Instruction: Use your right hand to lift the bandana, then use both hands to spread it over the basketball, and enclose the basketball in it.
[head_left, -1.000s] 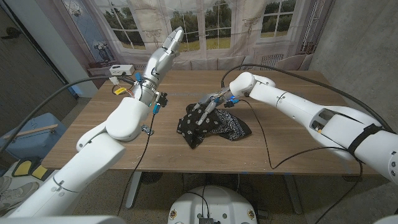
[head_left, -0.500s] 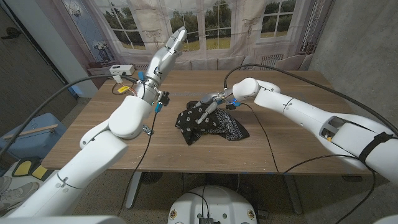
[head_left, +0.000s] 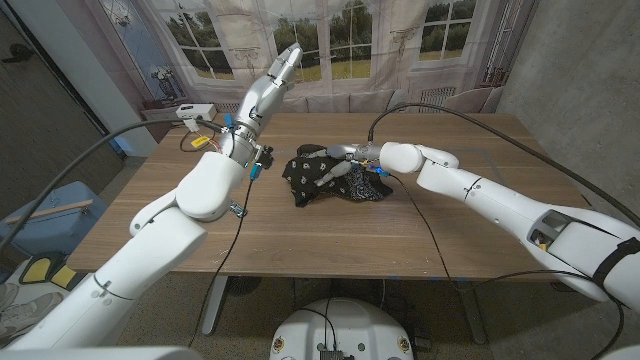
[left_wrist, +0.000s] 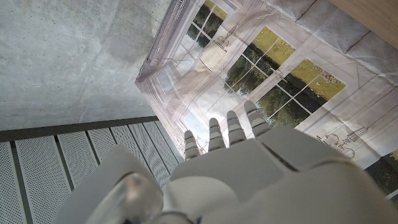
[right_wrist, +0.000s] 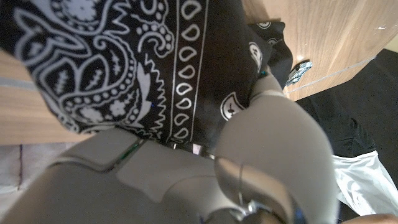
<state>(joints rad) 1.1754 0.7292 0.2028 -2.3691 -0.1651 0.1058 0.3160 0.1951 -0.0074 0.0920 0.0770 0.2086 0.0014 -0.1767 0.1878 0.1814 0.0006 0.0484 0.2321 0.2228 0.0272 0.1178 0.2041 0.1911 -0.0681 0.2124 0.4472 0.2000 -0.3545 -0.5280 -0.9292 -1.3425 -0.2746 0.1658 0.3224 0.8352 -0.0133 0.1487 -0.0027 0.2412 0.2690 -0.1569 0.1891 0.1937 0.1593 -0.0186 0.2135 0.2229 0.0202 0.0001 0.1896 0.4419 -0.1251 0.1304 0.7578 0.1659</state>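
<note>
Bandana (head_left: 335, 180) is bunched on the table (head_left: 330, 245) mid-far, draped over a low lump, presumably the ball, which I can't actually see anywhere.

My right hand (head_left: 335, 172) is on top of the cloth, fingers dug into the folds. The wrist view shows black paisley fabric wrapped against the palm side, but the hand is opening, letting go of the bandana. Exact finger spread under the fabric: can't tell.

Left hand (head_left: 270, 82) is parked high above the table's far-left side, fingers (left_wrist: 231, 129) straight and close together, holding nothing. I'd guess it's kept clear so it doesn't snag the cloth; it needs to come down for the two-hand part.

Hard to make out:
- whether the ball is fully covered or even under there
- where the bandana's corners are, all folded under
- the right fingertips, buried in cloth
- small items on the far-left table edge (head_left: 192, 112), a white box plus something yellow, too small to identify
</note>
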